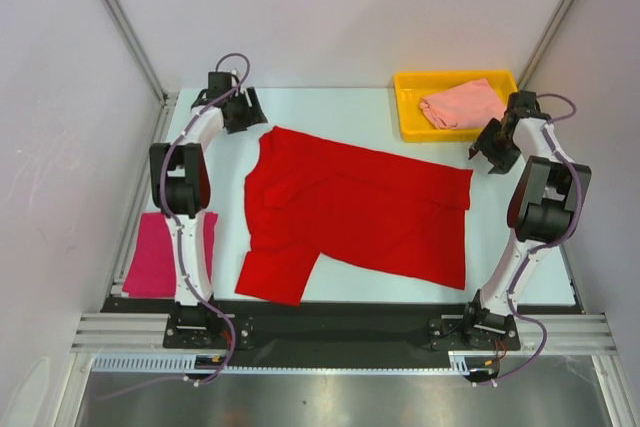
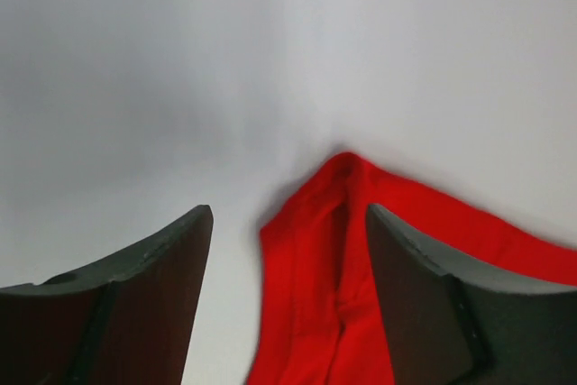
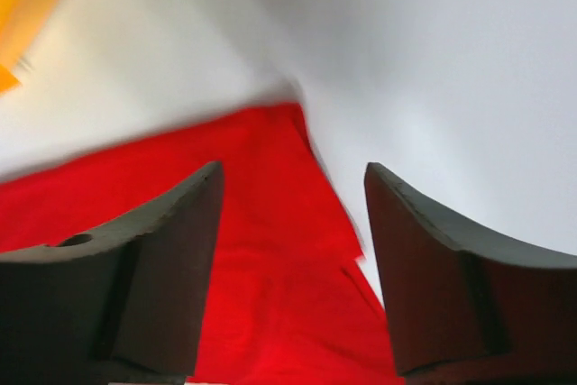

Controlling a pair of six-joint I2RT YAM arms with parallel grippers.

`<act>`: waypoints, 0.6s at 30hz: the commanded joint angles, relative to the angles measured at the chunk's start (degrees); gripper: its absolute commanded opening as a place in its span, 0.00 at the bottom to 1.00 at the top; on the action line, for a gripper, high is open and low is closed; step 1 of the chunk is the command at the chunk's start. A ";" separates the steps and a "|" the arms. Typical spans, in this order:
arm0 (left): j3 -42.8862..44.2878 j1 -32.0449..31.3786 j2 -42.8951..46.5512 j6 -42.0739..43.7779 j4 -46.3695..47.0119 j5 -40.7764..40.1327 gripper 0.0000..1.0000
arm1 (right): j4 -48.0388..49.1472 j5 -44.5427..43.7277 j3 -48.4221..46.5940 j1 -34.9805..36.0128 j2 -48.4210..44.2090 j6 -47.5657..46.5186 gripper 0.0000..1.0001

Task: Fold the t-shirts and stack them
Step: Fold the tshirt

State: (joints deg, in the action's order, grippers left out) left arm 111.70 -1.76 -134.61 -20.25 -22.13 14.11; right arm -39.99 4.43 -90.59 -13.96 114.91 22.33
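Observation:
The bright red t-shirt (image 1: 355, 212) lies spread flat across the middle of the table. My left gripper (image 1: 243, 112) is open above its far left corner; the left wrist view shows that red corner (image 2: 334, 250) between the spread fingers (image 2: 153, 295). My right gripper (image 1: 492, 149) is open above the shirt's far right corner, which shows in the right wrist view (image 3: 270, 259). The magenta t-shirt (image 1: 160, 255) lies folded at the near left, beside the left arm. The pale salmon t-shirt (image 1: 462, 104) lies crumpled in the yellow tray.
The yellow plastic tray (image 1: 408, 112) stands at the far right of the table, just behind my right gripper. White walls and metal frame posts close in the table on the left, right and back.

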 commanded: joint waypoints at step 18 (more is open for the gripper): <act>-47.26 -5.62 38.98 3.02 -1.08 6.11 0.65 | 4.30 17.64 22.20 25.63 -29.48 5.18 0.71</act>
State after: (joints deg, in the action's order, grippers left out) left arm 67.13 -6.92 -95.79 -16.67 -23.38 17.08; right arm -39.92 16.10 -69.80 9.15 86.52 24.62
